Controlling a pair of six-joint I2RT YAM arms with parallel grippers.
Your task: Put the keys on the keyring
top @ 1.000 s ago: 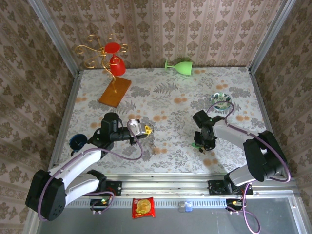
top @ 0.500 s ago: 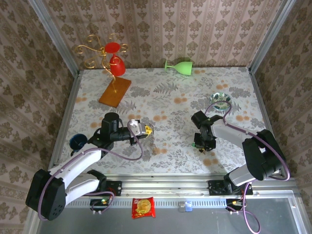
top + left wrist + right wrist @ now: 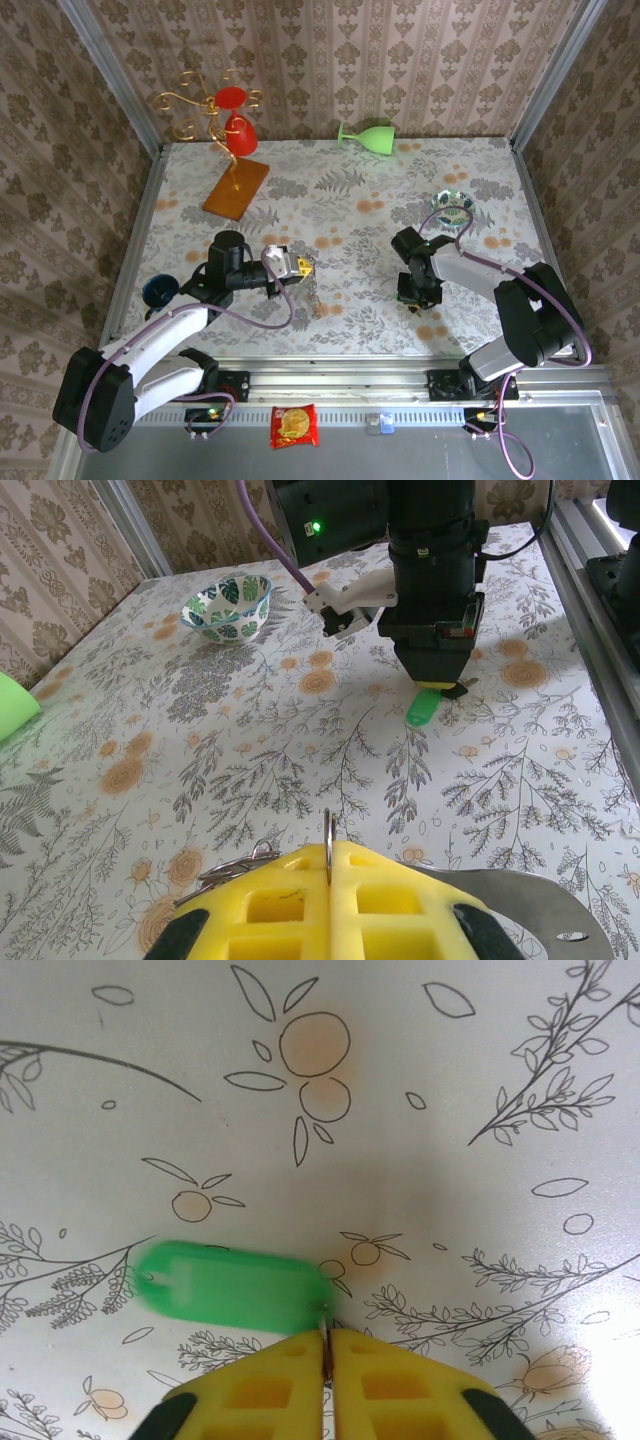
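Right gripper (image 3: 325, 1348) pinched shut on the green key's (image 3: 235, 1285) end, on the arm-base side of the leaf-patterned bowl (image 3: 228, 605). Left gripper (image 3: 330, 858) clamps the keyring (image 3: 327, 828), well left of that bowl.

No legible text, labels, numbers anywhere; print on red snack packet (image 3: 294, 425) too small to read.

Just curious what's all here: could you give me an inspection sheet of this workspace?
Surface: floral tablecloth, flat.
Job's things: green key on the cloth; keyring in left tool.
Clutter: patterned bowl, green goblet on its side, gold stand with red cup, snack packet.
Tools: left tool shut on keyring; right tool shut at green key's end.
Cables: purple cables along both arms.
Surroundings: patterned walls.
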